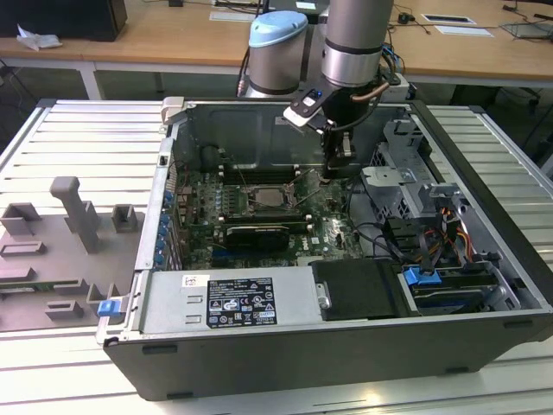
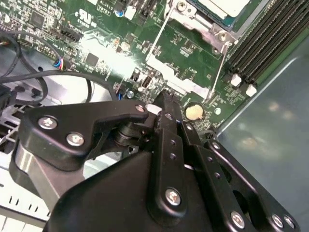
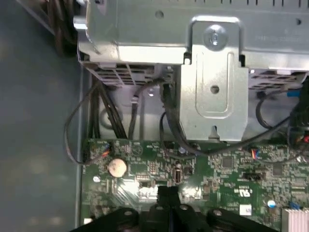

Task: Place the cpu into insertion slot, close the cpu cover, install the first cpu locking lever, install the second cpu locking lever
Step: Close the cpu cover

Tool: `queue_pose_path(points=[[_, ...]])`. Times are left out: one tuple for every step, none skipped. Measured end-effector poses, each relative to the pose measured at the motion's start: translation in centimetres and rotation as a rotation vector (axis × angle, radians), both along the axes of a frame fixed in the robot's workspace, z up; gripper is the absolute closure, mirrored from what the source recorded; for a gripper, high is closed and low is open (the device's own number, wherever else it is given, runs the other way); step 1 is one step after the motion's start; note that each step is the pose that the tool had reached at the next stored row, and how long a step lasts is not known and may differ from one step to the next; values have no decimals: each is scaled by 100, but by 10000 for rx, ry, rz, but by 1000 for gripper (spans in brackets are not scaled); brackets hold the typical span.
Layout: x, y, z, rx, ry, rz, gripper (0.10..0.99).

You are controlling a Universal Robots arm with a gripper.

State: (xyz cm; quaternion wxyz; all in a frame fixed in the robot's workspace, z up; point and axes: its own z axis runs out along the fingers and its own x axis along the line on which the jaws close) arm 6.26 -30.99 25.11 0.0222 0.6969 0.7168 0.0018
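Cpu (image 2: 223, 7) lying flat, silver top up, apparently already seated in the insertion slot (image 2: 207, 29) on the green motherboard (image 3: 227, 164). Just beside it, on the side toward the end effector: cpu cover (image 2: 176, 79), open and laid back, green board visible through its cut-out. Flanking that cover, one wire lever (image 2: 157, 41) and a second wire lever (image 2: 218, 70), both seemingly unlatched, long axes running from slot toward end effector. Farther out, a coin cell (image 2: 194, 111) close by the tips. End effector (image 2: 163, 99) closed, nothing seen between the fingers, low over the board near the cover's free edge; touching it or not, impossible to tell. From the exterior view: end effector to the exterior view's right of the cpu, open cover between them. All inside an open computer case (image 1: 259, 346) on the ribbed bench (image 1: 86, 138).
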Motion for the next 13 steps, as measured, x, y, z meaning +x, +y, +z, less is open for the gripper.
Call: queue_pose_path(points=[[-5,0,-7,2,0,8,980],[-16,0,-8,1,1,18,980],[-34,0,-8,1,1,25,980],[-52,0,-9,3,0,28,980],[-76,0,-9,2,0,33,980],[-94,0,-9,2,1,34,980],[-114,-1,-8,1,1,35,980],[-130,0,-8,2,1,36,980],[-157,0,-9,3,0,42,980],[-178,-1,-9,3,0,53,980],[-188,0,-9,2,0,62,980],[-194,-1,-9,3,0,65,980],[-202,0,-9,4,0,68,980]])
